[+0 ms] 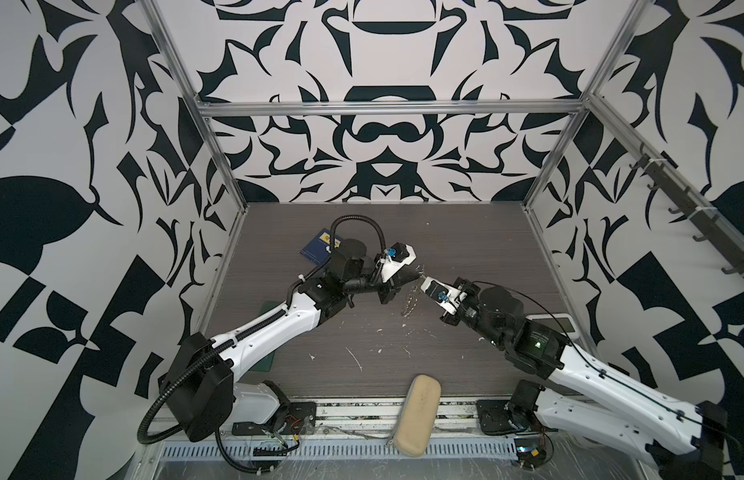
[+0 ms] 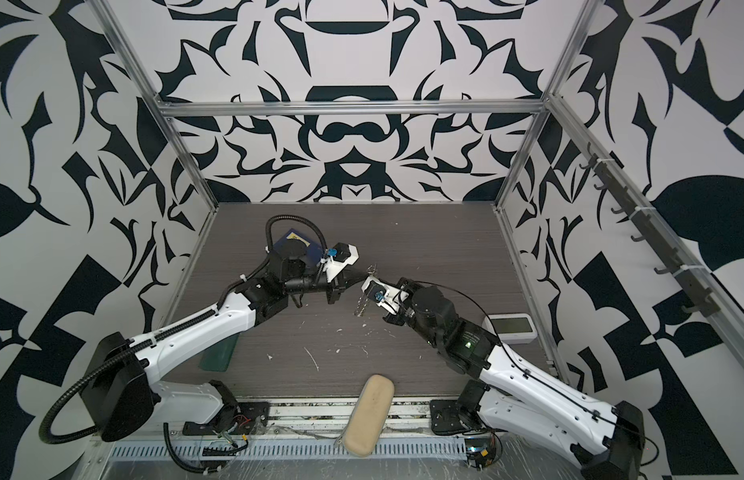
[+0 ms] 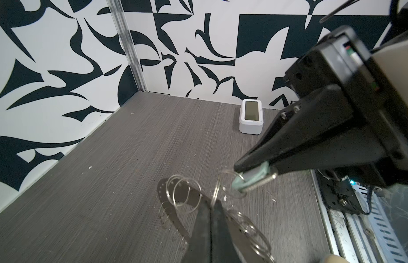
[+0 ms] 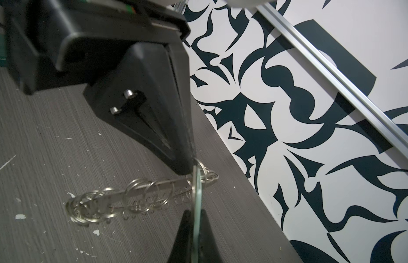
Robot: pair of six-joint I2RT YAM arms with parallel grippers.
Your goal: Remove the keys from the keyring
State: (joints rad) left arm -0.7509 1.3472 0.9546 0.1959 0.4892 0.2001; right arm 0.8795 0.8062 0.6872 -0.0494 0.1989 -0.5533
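Pouch, beige and zipped, lies across the front edge of the table. Past it, mid-table, the two claws meet tip to tip. The left gripper is clenched on the keyring among its split rings, holding it raised and tilted. The right gripper pinches the mint-tagged key, which a split ring links to the keyring. Beyond the left arm lies a blue booklet, and a white display unit sits by the right wall.

Keys in right hand
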